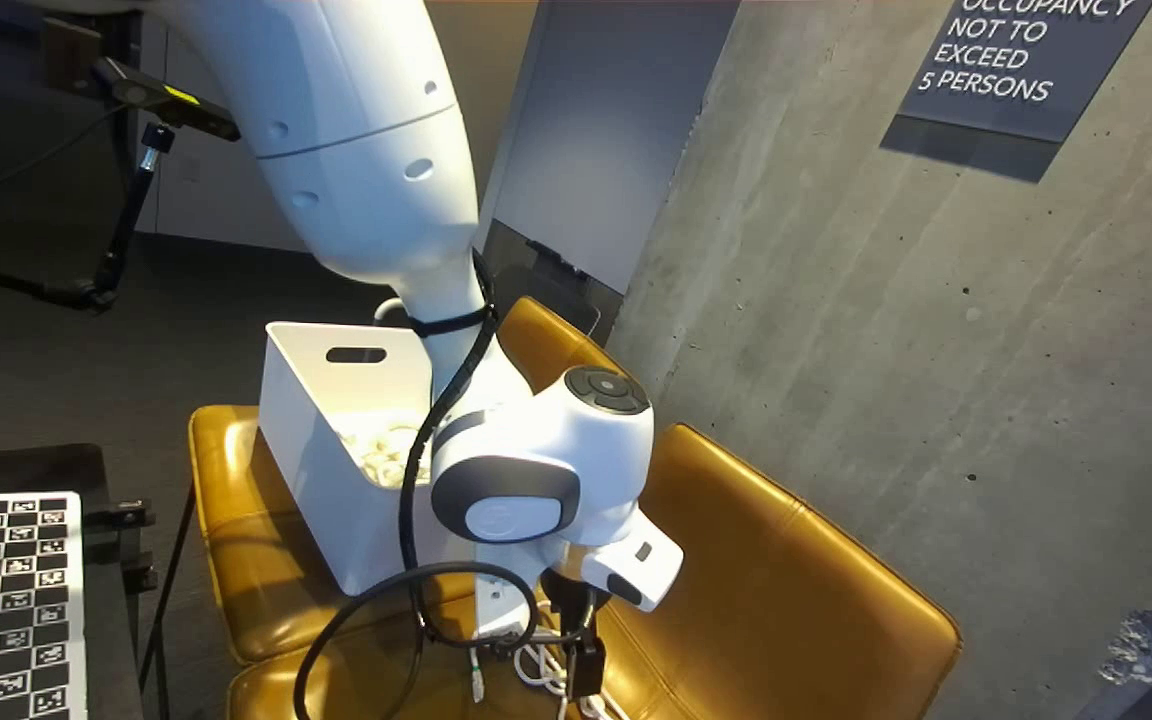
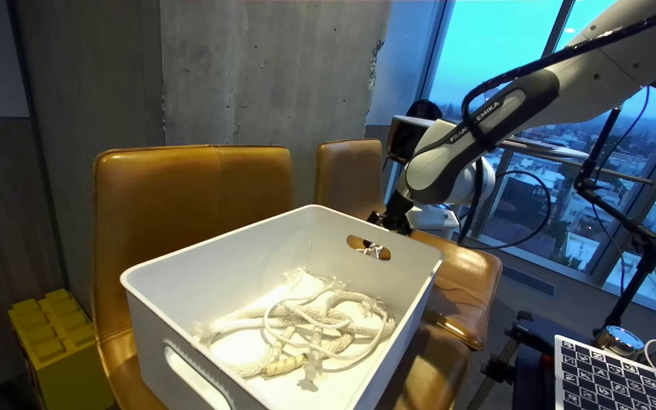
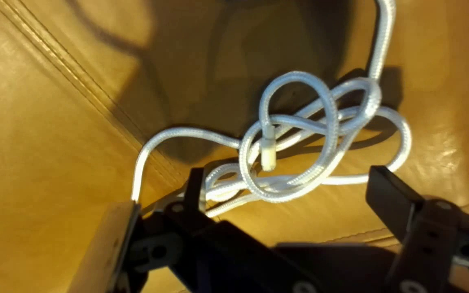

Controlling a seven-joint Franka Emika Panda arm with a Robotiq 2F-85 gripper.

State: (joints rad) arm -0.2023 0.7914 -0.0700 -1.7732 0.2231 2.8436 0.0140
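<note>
While the gripper (image 3: 288, 188) stands fully spread, nothing in its grasp, one white cord (image 3: 332, 126) lies loosely tangled beneath it on a tan leather chair seat (image 3: 55, 183). Sound handling, as judged: fingertips (image 3: 389, 199) centred over the crossing strands, lowered near the leather, to gather several loops together. White bin (image 2: 237, 256), braided rope (image 2: 237, 324) inside, alongside.

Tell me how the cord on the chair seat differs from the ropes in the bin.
The cord lies on the chair seat; the ropes lie inside the bin.
The cord shows a smooth, capped-looking tip; some ropes end in frayed tufts.
The open gripper is over the cord and away from the ropes.
Shared: cord and ropes are both whitish and loosely tangled.
</note>
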